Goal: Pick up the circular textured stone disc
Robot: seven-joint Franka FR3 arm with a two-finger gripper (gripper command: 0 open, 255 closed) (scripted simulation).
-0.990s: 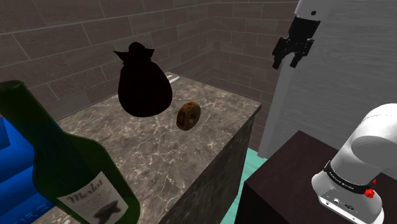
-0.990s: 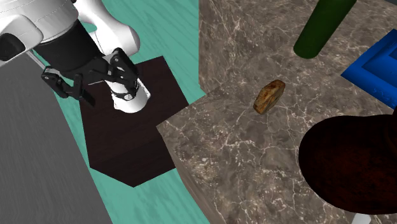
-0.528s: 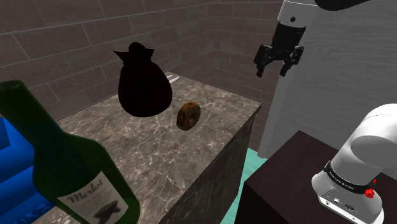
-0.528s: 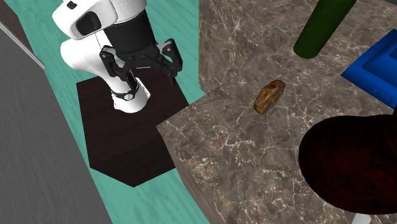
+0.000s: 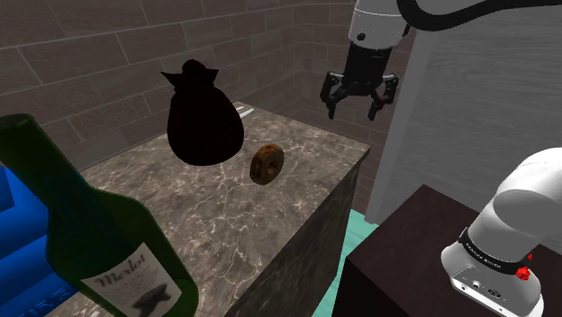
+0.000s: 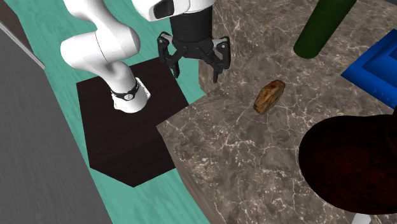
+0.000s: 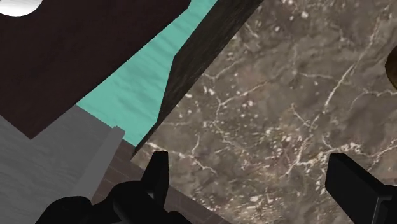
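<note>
Swung across from the grey wall, the gripper [image 5: 353, 106] now hangs above the bench [image 5: 297, 194] edge nearest the stand [image 5: 405, 252], its fingers spread wide and empty. In the wrist view that edge runs diagonally under the gripper, with teal floor [image 7: 127, 95] beyond it. Bare bench top lies open between the gripper and the stone disc [image 5: 267, 163]. The disc stands on its rim mid-bench, just beside a dark sack [image 5: 204, 117]. From the second exterior view its long axis slants from lower left to upper right. The wrist view's frame cuts it to a brown sliver. A green bottle [image 5: 81, 234] and a blue box [image 6: 375, 63] stand well apart from it.
</note>
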